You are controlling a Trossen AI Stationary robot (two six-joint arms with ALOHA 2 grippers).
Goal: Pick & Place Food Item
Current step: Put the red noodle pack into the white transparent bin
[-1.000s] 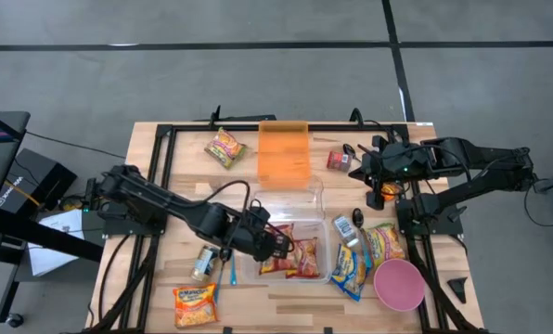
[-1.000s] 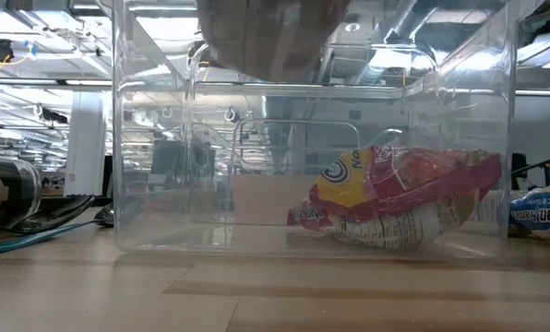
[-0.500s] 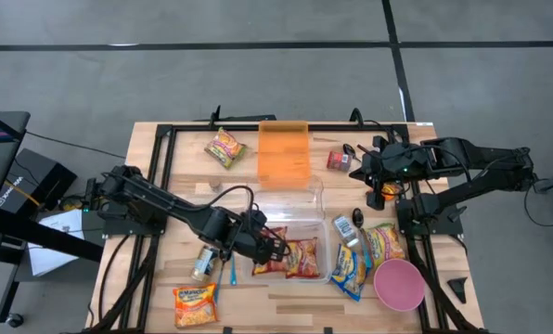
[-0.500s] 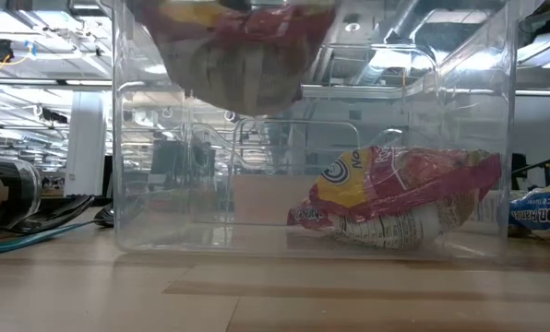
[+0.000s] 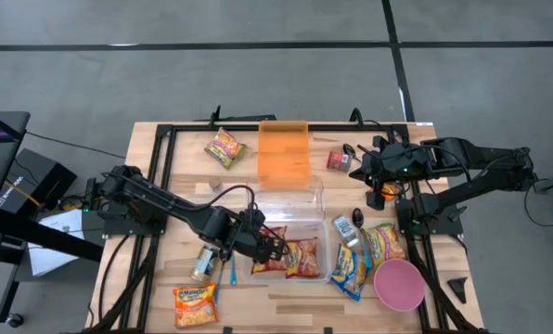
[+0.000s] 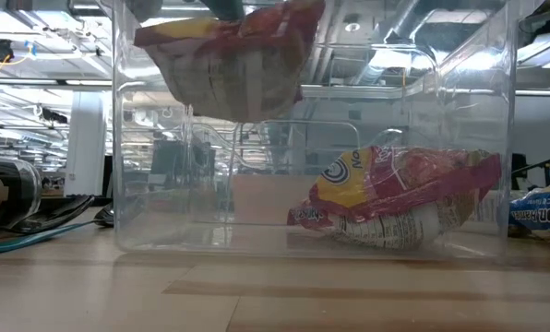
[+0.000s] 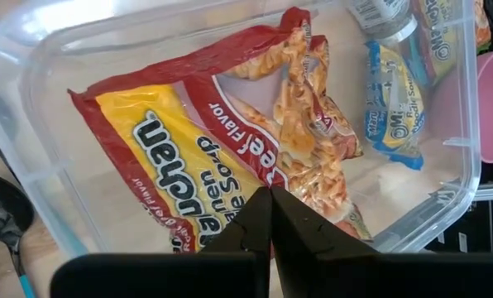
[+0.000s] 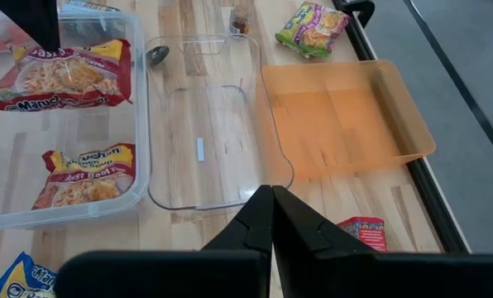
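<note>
My left gripper (image 5: 263,244) is shut on a red and yellow ramen packet (image 7: 189,149) inside the clear plastic container (image 5: 328,249) at the table's near middle. The low view shows this packet (image 6: 229,65) high up in the container. A second ramen packet (image 6: 395,198) lies flat on the container's floor, to the right of the first one (image 5: 304,260). My right gripper (image 8: 271,203) is shut and empty, up over the table's far right (image 5: 358,167). My left gripper pinches the packet between its two fingers at one edge (image 7: 259,184), about midway along it. The fingers come from above, slanting toward the table's right. The packet (image 6: 229,65) hangs tilted below the gripper, clear of the container's floor.
The clear lid (image 5: 286,199) and an orange tray (image 5: 284,153) lie behind the container. More packets lie at the far left (image 5: 225,147), the near left (image 5: 195,304) and right of the container (image 5: 351,264). A pink bowl (image 5: 399,283), a jar (image 5: 202,263) and a red can (image 5: 340,160) stand around.
My left gripper, still shut on the ramen packet, has come down into the container and shifted a little toward the table's left. The packet hangs lower in the container than before. The second packet has stayed where it was.
</note>
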